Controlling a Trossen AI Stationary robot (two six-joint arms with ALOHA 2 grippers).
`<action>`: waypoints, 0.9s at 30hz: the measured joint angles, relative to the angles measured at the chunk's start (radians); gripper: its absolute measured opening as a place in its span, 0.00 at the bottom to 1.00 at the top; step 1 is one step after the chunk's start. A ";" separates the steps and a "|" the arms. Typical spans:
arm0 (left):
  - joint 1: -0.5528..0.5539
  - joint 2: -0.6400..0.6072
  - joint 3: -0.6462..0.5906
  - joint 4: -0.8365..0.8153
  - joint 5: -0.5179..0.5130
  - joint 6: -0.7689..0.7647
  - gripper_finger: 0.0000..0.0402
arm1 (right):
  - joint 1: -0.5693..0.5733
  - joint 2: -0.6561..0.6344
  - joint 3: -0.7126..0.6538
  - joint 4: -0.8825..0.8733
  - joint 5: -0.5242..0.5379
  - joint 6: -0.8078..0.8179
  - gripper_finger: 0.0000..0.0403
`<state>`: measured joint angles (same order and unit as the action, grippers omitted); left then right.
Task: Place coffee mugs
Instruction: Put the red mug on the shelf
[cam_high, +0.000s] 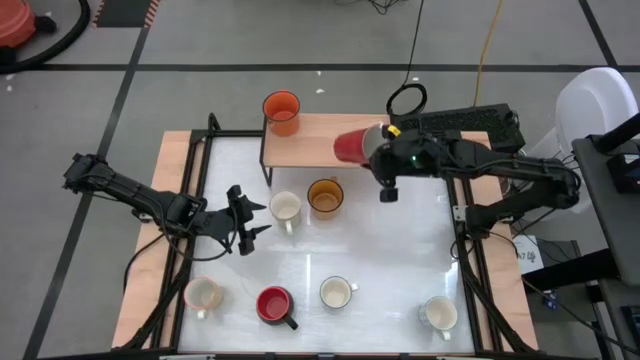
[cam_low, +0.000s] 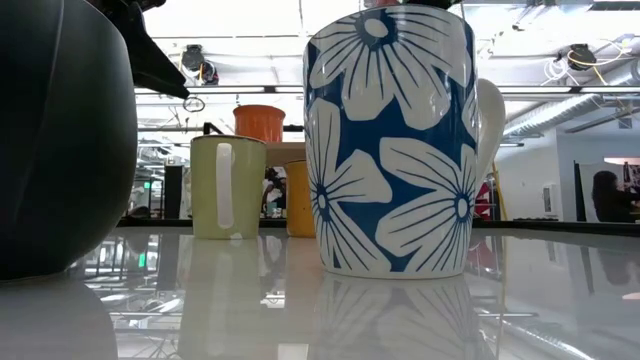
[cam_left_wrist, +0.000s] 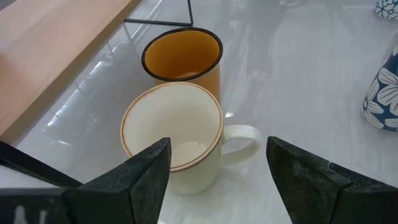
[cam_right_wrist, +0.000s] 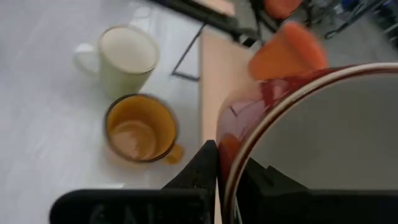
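My right gripper (cam_high: 368, 150) is shut on a red mug with a white inside (cam_high: 350, 145), held over the right part of a wooden shelf (cam_high: 320, 135) at the table's far side. An orange mug (cam_high: 281, 112) stands on the shelf's left end. My left gripper (cam_high: 252, 218) is open, just left of a cream mug (cam_high: 285, 207); its fingers hang higher than that mug (cam_left_wrist: 171, 134), which is not between them. An amber mug (cam_high: 325, 196) stands right of the cream one. Several more mugs stand along the near edge, among them a blue-flowered one (cam_low: 390, 140). My right gripper pinches the red mug's rim (cam_right_wrist: 225, 186), one finger (cam_right_wrist: 264, 183) inside the mug and the other outside against the red wall. The fingers come from the table's right, slanting down. The mug is tipped, its mouth toward the gripper, above the shelf.
Along the near edge stand a cream mug (cam_high: 203, 294), a red mug (cam_high: 274, 304), a white-rimmed mug (cam_high: 337, 292) and another white mug (cam_high: 438, 313). The shelf's black metal legs (cam_high: 266, 160) stand just behind the cream mug. Bare table lies in the middle and at the right.
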<state>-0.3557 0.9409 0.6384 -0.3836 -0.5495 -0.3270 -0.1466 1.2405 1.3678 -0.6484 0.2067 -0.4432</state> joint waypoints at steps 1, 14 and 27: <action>0.000 0.000 0.000 0.000 0.000 0.001 0.67 | -0.011 0.004 0.006 0.015 -0.003 -0.012 0.04; 0.002 0.000 0.000 0.045 0.000 0.035 0.67 | -0.173 0.307 0.340 -0.105 -0.029 0.010 0.04; 0.001 0.001 0.000 0.044 0.000 0.044 0.67 | -0.295 0.707 0.896 -0.461 -0.113 -0.043 0.04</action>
<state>-0.3546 0.9417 0.6384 -0.3398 -0.5499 -0.2829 -0.4416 1.9474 2.2641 -1.1093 0.0939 -0.4859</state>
